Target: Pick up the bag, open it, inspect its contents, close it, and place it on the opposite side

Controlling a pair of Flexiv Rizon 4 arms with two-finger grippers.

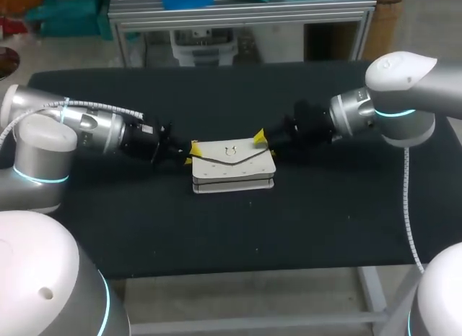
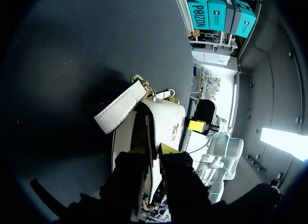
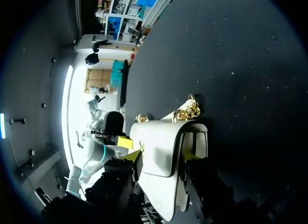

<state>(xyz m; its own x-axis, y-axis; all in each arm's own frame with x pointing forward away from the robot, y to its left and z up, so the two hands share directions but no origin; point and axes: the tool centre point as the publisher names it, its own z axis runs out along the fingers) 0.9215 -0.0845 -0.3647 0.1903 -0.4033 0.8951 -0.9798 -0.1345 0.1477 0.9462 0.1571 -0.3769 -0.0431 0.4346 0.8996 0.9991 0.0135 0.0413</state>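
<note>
Bag (image 1: 232, 166), white with a pointed flap and a small gold ring clasp (image 1: 231, 149), lies flat in the middle of the black surface (image 1: 216, 97), flap side up and closed. The left gripper (image 1: 189, 157) comes in low from the left and meets the bag's left end, its yellow tips at the far left corner. The right gripper (image 1: 261, 141) comes in from the right and meets the far right corner. In the left wrist view the left gripper (image 2: 153, 149) has its jaws close together, pinching a thin edge of the bag (image 2: 163, 120) at the flap. A white strap (image 2: 118, 111) juts out ahead from gold fittings (image 2: 149, 89) at the bag's top. In the right wrist view the right gripper (image 3: 161, 157) has its jaws set wide, one yellow tip against each face of the bag (image 3: 161, 151), holding its end between them. A gold chain (image 3: 188, 111) lies bunched on the surface just beyond the bag's top edge.
</note>
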